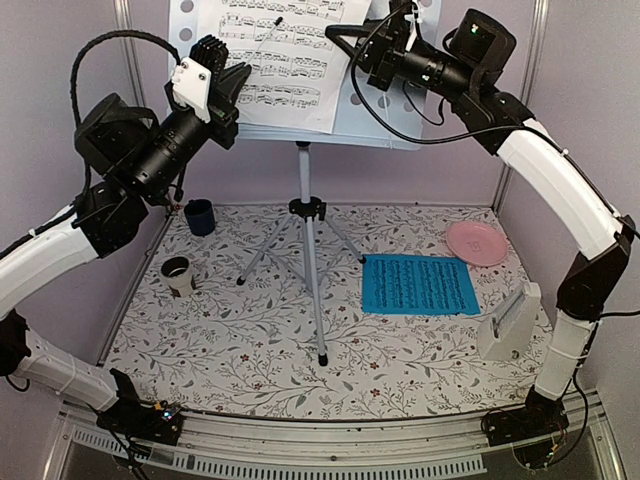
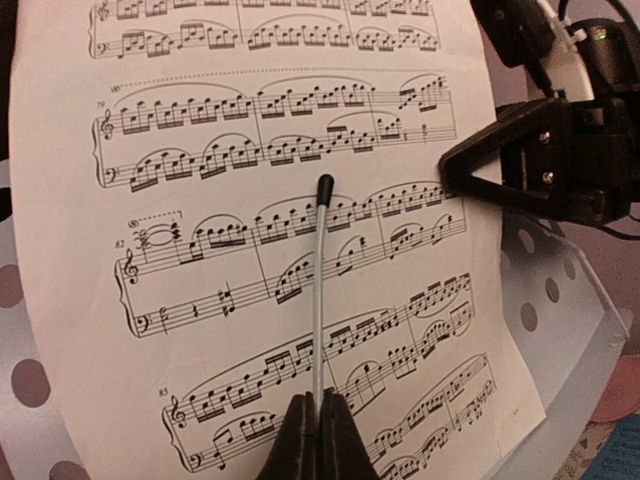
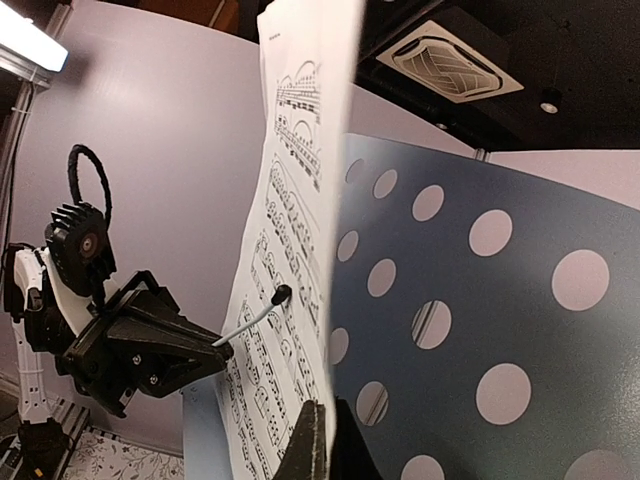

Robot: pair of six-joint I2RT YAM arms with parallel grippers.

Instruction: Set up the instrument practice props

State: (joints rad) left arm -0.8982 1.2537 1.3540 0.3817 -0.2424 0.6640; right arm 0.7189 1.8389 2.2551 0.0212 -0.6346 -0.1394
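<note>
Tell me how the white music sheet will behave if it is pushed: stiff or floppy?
Probably floppy: the white sheet bows away from the tray above the right gripper pinching its edge. Likely light, since it is thin; a push could crease it.

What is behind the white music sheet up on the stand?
The perforated grey-white stand tray is behind the white music sheet. Only the tray's margins show around the sheet's edges. The middle of the tray is covered by the paper, so anything lying there cannot be seen.
</note>
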